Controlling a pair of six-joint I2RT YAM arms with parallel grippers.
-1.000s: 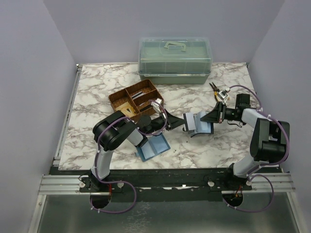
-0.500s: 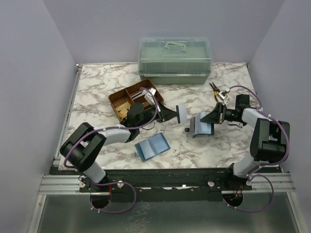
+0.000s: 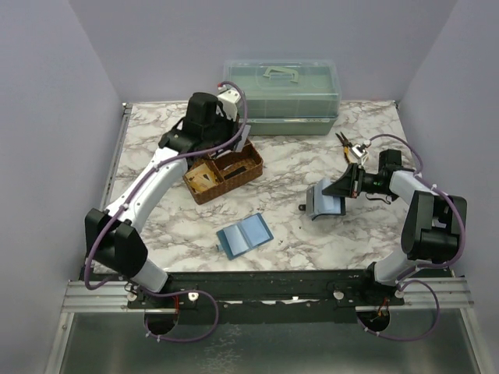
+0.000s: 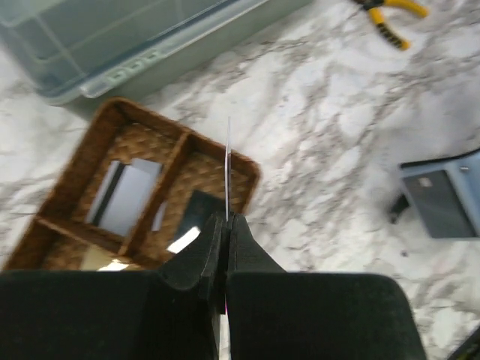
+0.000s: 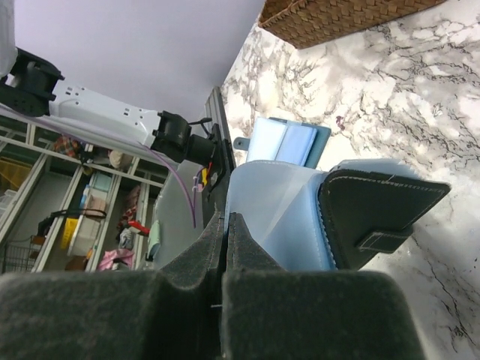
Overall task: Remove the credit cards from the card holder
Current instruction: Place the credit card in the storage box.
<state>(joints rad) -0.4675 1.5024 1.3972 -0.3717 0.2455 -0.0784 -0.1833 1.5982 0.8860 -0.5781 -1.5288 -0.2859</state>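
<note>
When compared with 1 second earlier, found the left gripper (image 4: 226, 219) gone from beside the card holder (image 3: 322, 201) and raised over the wicker basket (image 3: 238, 173), now directly beneath its fingertips. Saw its jaws pressed together on 1 card (image 4: 228, 169), edge-on, sticking straight out from the tips. Spotted the card holder off to that gripper's right. Found the right gripper (image 5: 226, 219) unmoved, pinched on the holder's pale blue inner leaf, with the black snap-tab cover just right of its fingertips. Noted the light-blue folder (image 3: 244, 236), storage box (image 3: 281, 89) and pliers (image 3: 348, 145) unchanged.
</note>
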